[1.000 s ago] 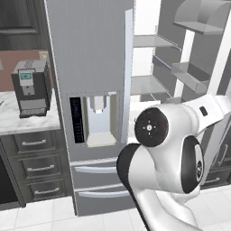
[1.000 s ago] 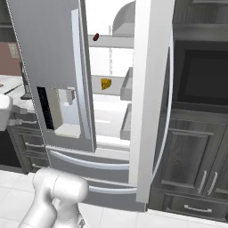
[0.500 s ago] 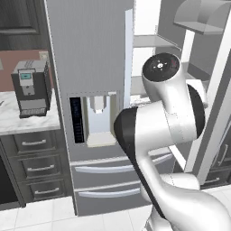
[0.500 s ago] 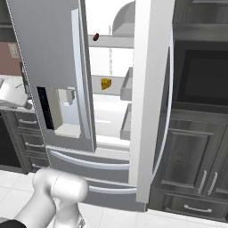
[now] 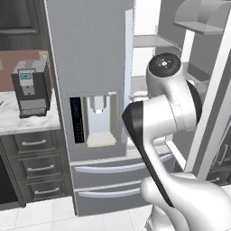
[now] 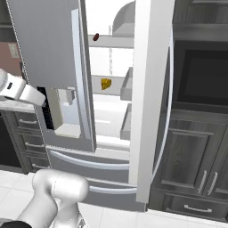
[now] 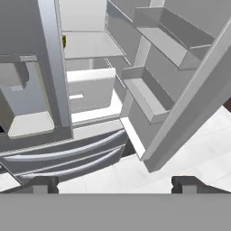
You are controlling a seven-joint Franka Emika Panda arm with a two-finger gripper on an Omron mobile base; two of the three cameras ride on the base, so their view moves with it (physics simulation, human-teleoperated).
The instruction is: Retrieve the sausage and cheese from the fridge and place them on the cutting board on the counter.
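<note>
The fridge (image 6: 44, 40) stands with its left door shut and its right door (image 6: 149, 98) swung wide. The sausage (image 6: 95, 36), a small dark link, lies on the upper white shelf. One shelf lower sits the yellow cheese (image 6: 105, 83); a sliver of that cheese (image 7: 64, 41) peeks past the left door's edge in the hand view. My gripper (image 7: 115, 185) is open and holds nothing, well back from the fridge (image 7: 27, 27) and facing its lower half. The cutting board is out of view. A strip of the counter (image 5: 27, 124) lies left of the fridge (image 5: 90, 54).
A black coffee machine (image 5: 30, 88) stands on the counter at the left. The open door (image 7: 189, 99) with its bins (image 7: 144, 97) juts out on the right. Dark cabinets and a built-in oven (image 6: 200, 75) lie right of the fridge. My own arm (image 5: 167, 113) covers the fridge opening.
My arm has swung upward: its elbow rose in front of the fridge opening, and a white link climbed at the left edge of the right base view. The food has not moved.
</note>
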